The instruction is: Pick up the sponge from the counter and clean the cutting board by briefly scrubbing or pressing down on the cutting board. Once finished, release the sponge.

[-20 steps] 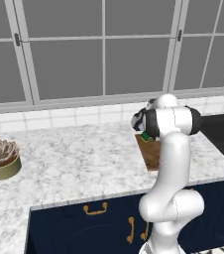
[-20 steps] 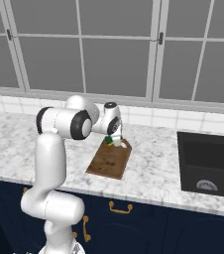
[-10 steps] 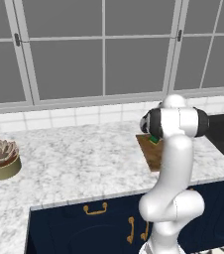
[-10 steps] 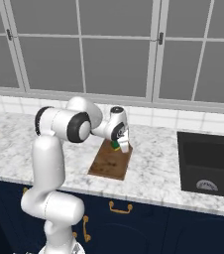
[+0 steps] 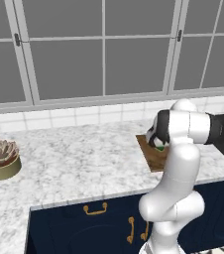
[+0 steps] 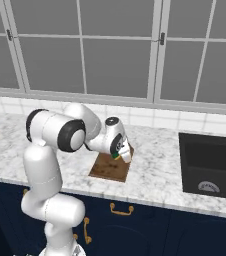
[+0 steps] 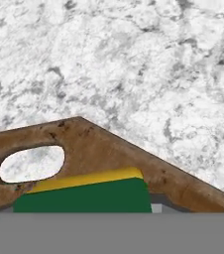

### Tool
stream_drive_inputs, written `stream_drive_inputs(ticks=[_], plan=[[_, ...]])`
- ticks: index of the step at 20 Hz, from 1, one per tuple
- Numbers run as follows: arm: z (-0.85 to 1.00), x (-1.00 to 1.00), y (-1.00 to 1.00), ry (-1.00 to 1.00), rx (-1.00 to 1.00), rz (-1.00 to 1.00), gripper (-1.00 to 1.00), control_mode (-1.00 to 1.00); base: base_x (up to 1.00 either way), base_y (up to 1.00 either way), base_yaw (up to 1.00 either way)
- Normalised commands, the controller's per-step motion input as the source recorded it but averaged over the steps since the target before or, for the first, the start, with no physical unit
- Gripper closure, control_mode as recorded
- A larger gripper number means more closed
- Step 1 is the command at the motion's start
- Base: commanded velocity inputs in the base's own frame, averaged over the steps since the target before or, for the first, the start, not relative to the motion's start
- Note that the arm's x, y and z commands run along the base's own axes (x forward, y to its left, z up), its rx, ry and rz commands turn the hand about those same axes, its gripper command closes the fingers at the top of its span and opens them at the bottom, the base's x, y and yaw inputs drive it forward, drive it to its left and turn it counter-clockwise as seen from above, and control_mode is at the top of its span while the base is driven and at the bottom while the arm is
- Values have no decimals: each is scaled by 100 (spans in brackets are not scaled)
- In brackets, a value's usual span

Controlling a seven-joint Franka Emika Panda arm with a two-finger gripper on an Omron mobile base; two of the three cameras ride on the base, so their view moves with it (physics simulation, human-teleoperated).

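Marbled white-and-grey stone tabletop (image 6: 155, 175) over navy cabinets (image 5: 84, 228) with gold handles (image 5: 95, 210); window panes behind, white tile strip below them.

Board (image 6: 110, 167): brown wood, stained grain, flat on the tabletop near its front edge. In the right base view its long axis runs from the front edge back toward the window, slightly slanted. In the hand view a corner of the board (image 7: 114, 149) points up the frame, with the oval handle hole (image 7: 32, 162) at that end; marble shows through the hole.

Sponge (image 7: 84, 193): green layer over yellow, long axis lying across the hand view, parallel to the frame's lower edge, yellow side facing the board's handle end. Sits over the board's rear portion, just beside the hole; whether it touches the wood cannot be told. A green speck of it shows at the tool in the right base view (image 6: 116, 155) and in the left base view (image 5: 160, 147).

Tool (image 6: 119, 154): pointed down over the board's far end, pinching the sponge between its fingers.

Succulent (image 5: 0, 151) in a tan pot, far left of the tabletop, well apart from the board.

Sink (image 6: 210, 167): black basin, right of the board, set into the tabletop.
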Motion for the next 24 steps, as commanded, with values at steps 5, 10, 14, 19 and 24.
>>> stream_drive_inputs(ticks=[5, 10, 14, 19, 24], plan=[[-54, -98, 0, 0, -12, 18, 100, -100, 0, 0, 0], [-71, -100, -1, -12, -9, 18, 100, -100, 0, 0, 0], [-75, -100, -17, -19, -1, 18, 100, -100, 0, 0, 0], [-38, -96, -47, -4, 0, 15, 100, -100, 0, 0, 0], [-3, -70, -53, 11, -1, 11, 100, -100, 0, 0, 0]])
